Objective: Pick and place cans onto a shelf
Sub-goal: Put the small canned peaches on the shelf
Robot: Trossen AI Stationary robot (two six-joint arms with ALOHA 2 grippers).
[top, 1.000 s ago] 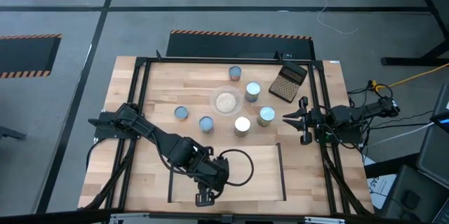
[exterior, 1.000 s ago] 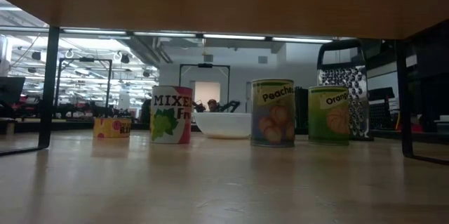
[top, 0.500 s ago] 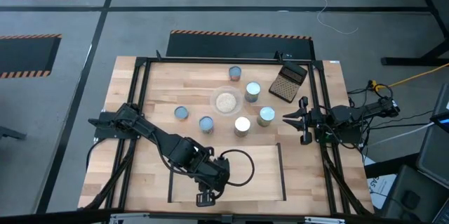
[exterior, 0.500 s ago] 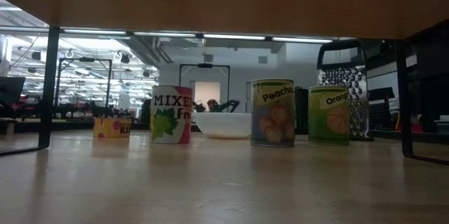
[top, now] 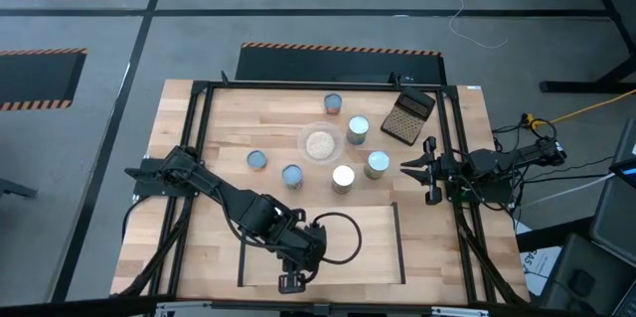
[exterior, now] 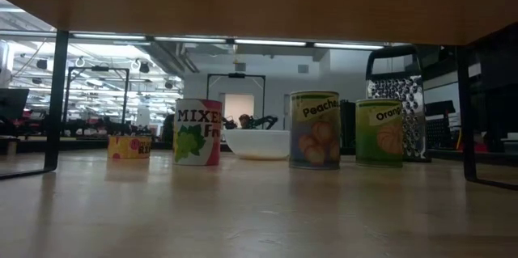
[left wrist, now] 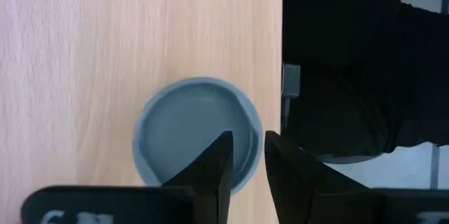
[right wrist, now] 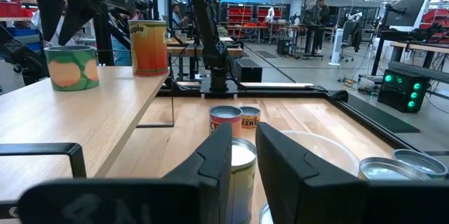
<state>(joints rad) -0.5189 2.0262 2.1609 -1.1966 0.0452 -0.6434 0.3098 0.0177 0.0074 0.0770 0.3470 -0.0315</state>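
Loosened the left gripper (left wrist: 247, 140) just now: jaws narrowly apart over the blue-topped can (left wrist: 189, 126) on the shelf (top: 358, 247). Nothing released, so nothing placed. Left the right gripper (right wrist: 243, 133) waiting, narrowly open, empty.

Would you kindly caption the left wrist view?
Left gripper above a round pale-blue can top on the light-wood shelf board.

table (top: 179, 158): six cans (top: 343, 177), bowl (top: 321, 143), grater (top: 408, 116) | shelf (top: 368, 247): two cans (right wrist: 148, 37)
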